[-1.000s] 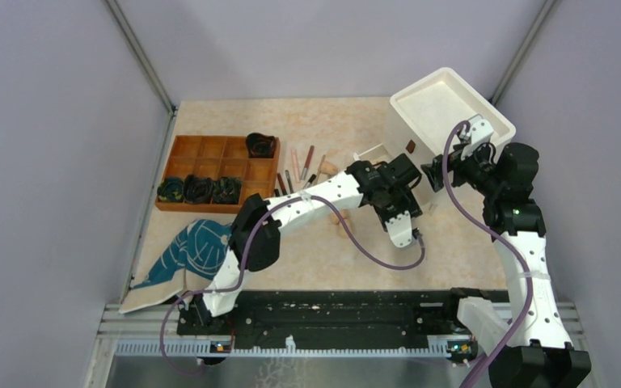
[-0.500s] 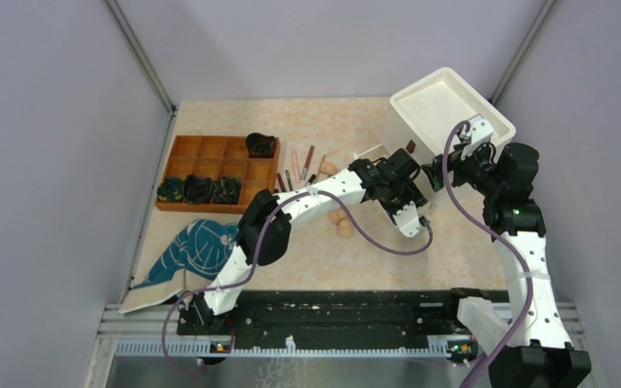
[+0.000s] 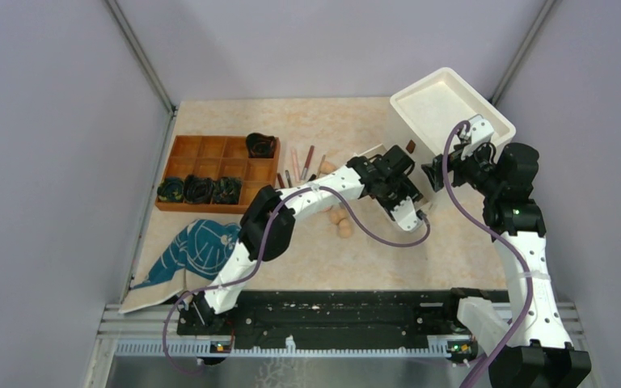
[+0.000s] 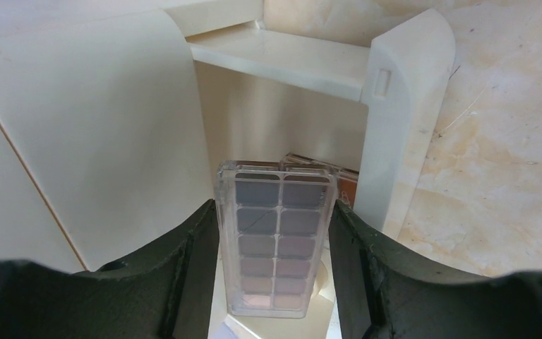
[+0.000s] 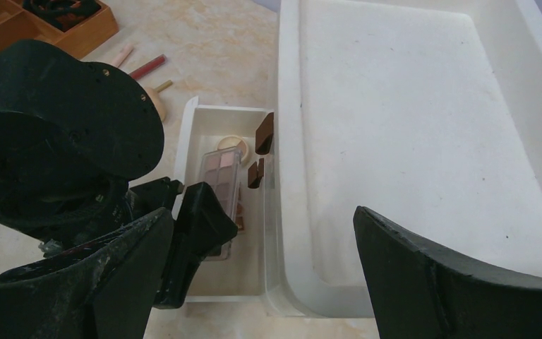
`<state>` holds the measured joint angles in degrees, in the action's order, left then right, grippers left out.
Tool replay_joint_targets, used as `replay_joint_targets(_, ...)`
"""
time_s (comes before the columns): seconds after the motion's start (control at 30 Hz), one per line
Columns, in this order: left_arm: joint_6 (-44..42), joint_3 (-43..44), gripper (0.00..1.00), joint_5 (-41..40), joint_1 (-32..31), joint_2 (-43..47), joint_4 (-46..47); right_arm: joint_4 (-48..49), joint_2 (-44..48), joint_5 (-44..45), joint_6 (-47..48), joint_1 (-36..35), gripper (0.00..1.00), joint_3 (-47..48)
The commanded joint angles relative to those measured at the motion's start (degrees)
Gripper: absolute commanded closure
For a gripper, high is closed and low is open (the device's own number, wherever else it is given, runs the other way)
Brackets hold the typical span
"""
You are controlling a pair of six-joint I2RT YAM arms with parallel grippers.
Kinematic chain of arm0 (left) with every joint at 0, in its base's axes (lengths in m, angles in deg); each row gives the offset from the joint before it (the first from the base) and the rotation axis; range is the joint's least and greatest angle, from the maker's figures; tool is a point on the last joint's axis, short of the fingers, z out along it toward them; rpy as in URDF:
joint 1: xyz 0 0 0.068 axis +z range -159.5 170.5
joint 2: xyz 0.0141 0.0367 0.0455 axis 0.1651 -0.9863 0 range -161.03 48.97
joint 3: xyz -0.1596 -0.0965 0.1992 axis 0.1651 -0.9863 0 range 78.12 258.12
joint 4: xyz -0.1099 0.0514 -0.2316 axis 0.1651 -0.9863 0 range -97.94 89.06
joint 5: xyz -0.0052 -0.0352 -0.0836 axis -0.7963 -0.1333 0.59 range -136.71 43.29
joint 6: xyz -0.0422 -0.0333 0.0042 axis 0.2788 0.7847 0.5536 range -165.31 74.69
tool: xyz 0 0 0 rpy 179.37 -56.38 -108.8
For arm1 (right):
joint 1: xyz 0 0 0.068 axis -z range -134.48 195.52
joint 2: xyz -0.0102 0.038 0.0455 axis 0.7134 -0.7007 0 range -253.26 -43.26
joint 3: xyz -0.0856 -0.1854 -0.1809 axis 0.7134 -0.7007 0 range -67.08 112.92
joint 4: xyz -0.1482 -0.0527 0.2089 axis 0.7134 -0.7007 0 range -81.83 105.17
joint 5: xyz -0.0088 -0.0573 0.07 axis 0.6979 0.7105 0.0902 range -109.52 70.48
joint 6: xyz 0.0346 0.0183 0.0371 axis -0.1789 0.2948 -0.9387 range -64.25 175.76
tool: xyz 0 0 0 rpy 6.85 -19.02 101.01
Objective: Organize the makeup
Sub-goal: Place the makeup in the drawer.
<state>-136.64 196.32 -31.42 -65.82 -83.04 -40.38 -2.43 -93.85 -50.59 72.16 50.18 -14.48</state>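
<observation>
The eyeshadow palette (image 4: 275,247) is clamped by its long edges in the left hand (image 4: 274,224), inside the small white tray (image 5: 226,108) beside the white bin (image 5: 409,141). It is judged light, stiff, slick and crackable, so the edges are best gripped. The right hand (image 5: 261,219) is spread, holding nothing.

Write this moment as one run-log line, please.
left pincer: shut on eyeshadow palette, in small white tray | right pincer: open, at white bin edge | pencils, sponges: on table

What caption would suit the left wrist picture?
Left gripper holds an eyeshadow palette inside a small white tray.
</observation>
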Motion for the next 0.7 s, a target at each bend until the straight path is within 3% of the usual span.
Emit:
replay_joint_targets(0.0,0.43,1.97,0.53,2.26,0.55,-1.11,1.68,0.64,0.78,0.04,-0.23,0.78,0.01,2.29)
replay_joint_targets(0.5,1.68,2.79,0.22,2.45,0.59,-0.66,2.02,0.6,0.62,0.06,-0.14,0.78,0.01,2.26)
replay_joint_targets(0.67,2.21,2.76,0.2,2.39,0.6,0.36,1.86,0.64,0.58,0.13,-0.06,0.78,0.01,2.19)
